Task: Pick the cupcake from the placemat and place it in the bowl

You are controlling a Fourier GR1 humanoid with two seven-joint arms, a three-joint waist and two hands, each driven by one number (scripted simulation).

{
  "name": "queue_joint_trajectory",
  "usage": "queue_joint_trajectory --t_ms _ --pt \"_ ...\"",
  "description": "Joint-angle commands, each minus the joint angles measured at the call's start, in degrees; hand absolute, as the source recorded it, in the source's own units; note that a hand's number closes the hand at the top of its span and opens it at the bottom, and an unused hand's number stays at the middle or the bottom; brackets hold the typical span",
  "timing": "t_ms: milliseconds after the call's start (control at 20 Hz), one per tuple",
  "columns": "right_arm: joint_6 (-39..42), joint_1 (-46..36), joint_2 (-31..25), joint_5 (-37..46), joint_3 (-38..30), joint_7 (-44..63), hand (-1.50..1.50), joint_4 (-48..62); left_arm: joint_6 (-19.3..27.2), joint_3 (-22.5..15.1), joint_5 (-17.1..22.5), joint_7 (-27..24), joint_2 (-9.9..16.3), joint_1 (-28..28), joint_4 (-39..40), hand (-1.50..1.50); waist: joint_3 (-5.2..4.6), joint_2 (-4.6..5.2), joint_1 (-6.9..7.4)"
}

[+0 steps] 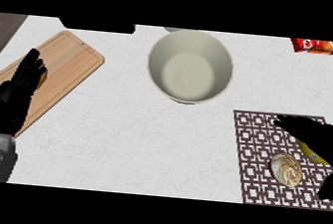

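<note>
Cupcake (pixel 287 170) sits on the brown patterned placemat (pixel 259 142) at about four o'clock on the white counter (pixel 145 142), with the right hand (pixel 328 143) arched over it, fingers spread and not closed on it, a yellow object (pixel 310 151) just beneath the palm. The empty bowl (pixel 190 66) stands well apart at twelve o'clock. At nine o'clock the left hand (pixel 24 79) rests open, fingers straight, over the wooden cutting board (pixel 70 63); a red packet (pixel 313 46) lies at two o'clock.

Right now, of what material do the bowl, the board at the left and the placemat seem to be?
Bowl: likely glazed ceramic, smooth pale cream with a soft sheen. Cutting board: wood, light tan with visible grain lines, matte. Placemat: perhaps woven or cut plastic, dark brown openwork lattice; the look leaves it open.
</note>
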Motion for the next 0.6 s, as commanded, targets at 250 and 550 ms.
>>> queue_joint_trajectory --t_ms 250,550 --pt "-1.45 -0.45 5.62 8.86 1.51 -4.06 -1.50 9.04 -1.85 1.22 -1.91 2.22 -1.68 1.19 -3.58 0.00 0.01 0.04 0.21" --pt "-1.49 3.99 9.07 11.74 -0.57 -2.94 -1.50 4.56 -3.34 3.18 -3.73 -0.02 -3.17 -0.71 1.52 0.00 -0.01 0.02 -0.09"
